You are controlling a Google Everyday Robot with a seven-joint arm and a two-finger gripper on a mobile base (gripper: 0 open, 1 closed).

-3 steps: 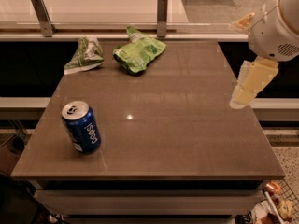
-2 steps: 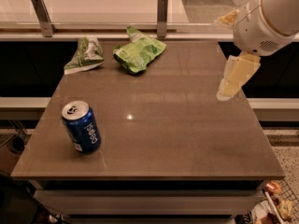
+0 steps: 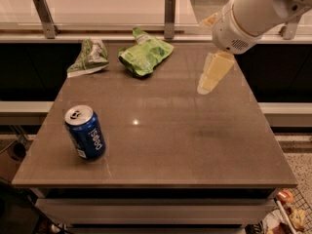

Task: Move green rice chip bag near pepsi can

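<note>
The green rice chip bag (image 3: 145,56), bright light green and crumpled, lies at the back middle of the brown table (image 3: 195,140). The pepsi can (image 3: 86,133), blue with a silver top, stands near the front left corner, far from the bag. My gripper (image 3: 210,77) hangs above the right back part of the table, to the right of the bag and apart from it, holding nothing that I can see. The white arm (image 3: 248,18) reaches in from the upper right.
A smaller darker-green bag (image 3: 88,57) lies at the back left, beside the rice chip bag. A glass rail with metal posts (image 3: 169,11) runs behind the table. Clutter sits on the floor at the lower right (image 3: 287,213).
My gripper and arm have moved left and toward the back of the table, closer to the green rice chip bag. The bags and the can have not moved.
</note>
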